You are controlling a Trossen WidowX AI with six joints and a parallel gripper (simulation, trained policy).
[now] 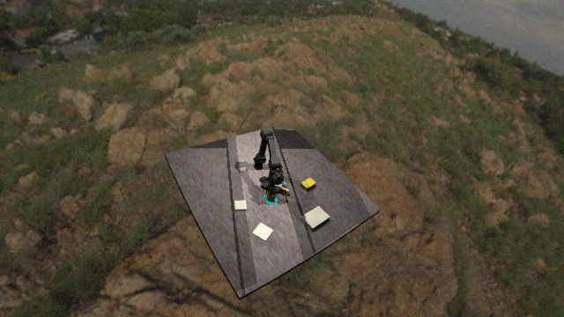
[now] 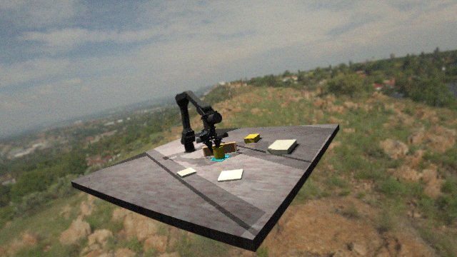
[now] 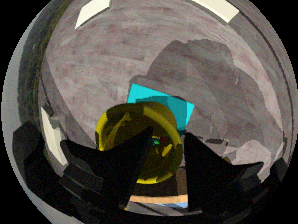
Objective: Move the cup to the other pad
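Note:
The yellow cup (image 1: 270, 195) (image 2: 218, 153) (image 3: 137, 120) stands upright on the cyan pad (image 2: 215, 159) (image 3: 145, 94). Green and red marbles (image 3: 157, 142) show inside it in the wrist view. My gripper (image 2: 214, 146) (image 3: 169, 133) is partly open at the cup's rim. One finger reaches inside the cup and the other is outside its wall, with a gap between the fingers and the wall. A blue pad (image 1: 283, 184) (image 3: 182, 205) shows in part behind the wooden barrier.
The low wooden barrier (image 1: 283, 189) (image 2: 231, 147) (image 3: 160, 199) stands close beside the cup, on the arm's side. A yellow block (image 1: 308, 183) (image 2: 252, 138), a thick pale block (image 1: 316, 217) (image 2: 282, 146) and two thin pale slabs (image 1: 263, 231) (image 1: 240, 205) (image 2: 230, 175) (image 2: 186, 172) lie around.

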